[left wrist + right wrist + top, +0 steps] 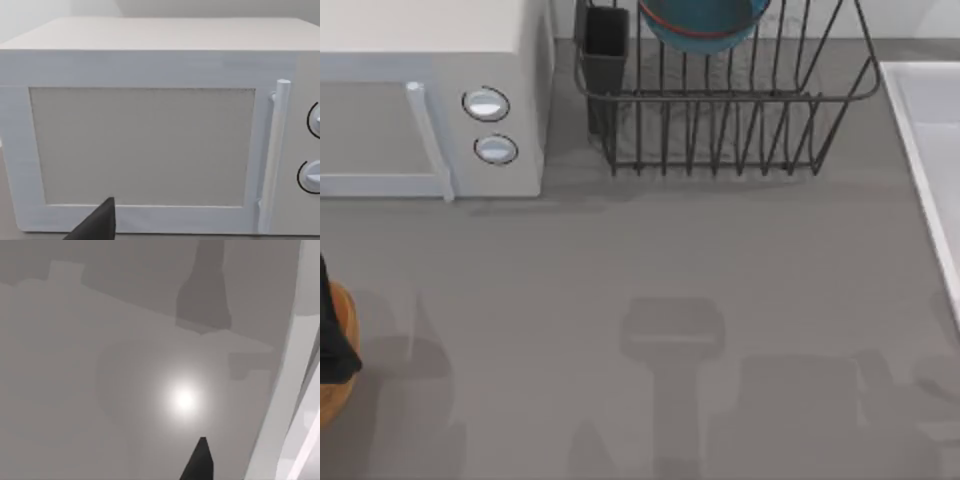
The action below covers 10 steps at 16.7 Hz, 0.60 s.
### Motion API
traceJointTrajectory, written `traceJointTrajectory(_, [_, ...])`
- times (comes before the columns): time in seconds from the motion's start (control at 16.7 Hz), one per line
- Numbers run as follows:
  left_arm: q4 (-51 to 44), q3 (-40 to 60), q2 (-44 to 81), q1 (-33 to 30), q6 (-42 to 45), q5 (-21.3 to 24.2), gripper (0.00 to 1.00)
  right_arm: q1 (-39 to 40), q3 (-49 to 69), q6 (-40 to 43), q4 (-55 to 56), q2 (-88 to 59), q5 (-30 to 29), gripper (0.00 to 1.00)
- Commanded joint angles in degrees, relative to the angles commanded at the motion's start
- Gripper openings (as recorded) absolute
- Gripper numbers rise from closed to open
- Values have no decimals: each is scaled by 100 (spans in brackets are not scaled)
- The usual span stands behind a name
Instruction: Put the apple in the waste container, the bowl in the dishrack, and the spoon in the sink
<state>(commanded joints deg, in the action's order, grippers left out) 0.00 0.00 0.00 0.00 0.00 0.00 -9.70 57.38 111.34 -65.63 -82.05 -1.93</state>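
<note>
A: Looking for the round, deep blue-teal bowl with the thin reddish-brown rim [705, 25]?

B: Found at the far side of the grey table [650, 260]. Rests inside the large black wire dishrack of upright bars [720, 130], cut off by the top view's upper edge. Sits just right of the dark rectangular cutlery cup [605, 60] at the rack's left corner.

A: And left of the rack?

B: Taken up by the boxy white microwave [430, 100], with two round knobs [486, 104] and an upright bar handle. Faced squarely in the left wrist view.

A: Spotted the round orange-brown, wood-coloured waste container [340, 400]?

B: Yes, cut off by the top view's left edge and partly covered by a dark part of the left arm [332, 335].

A: Left gripper [97, 225]: clenched or released?

B: Cannot tell. Shows as one dark tip, low before the microwave door.

A: And the pale grey-white rectangular sink with the raised light rim [920, 150]?

B: Runs along the table's right edge. Appears in the right wrist view too, beside bare grey table, with the dark tip of the right gripper [199, 460] near that rim. Again, cannot tell whether clenched or released.
</note>
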Motion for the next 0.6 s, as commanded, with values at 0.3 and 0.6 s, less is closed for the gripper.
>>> traceJointTrajectory(0.3, [0, 0, 0, 0, 0, 0, 100, 14, 1512, 104, -599, -1285, -11, 0])
traceJointTrajectory(0.6, [0, 0, 0, 0, 0, 0, 100, 40, 4439, 156, -1494, -3271, -23, 0])
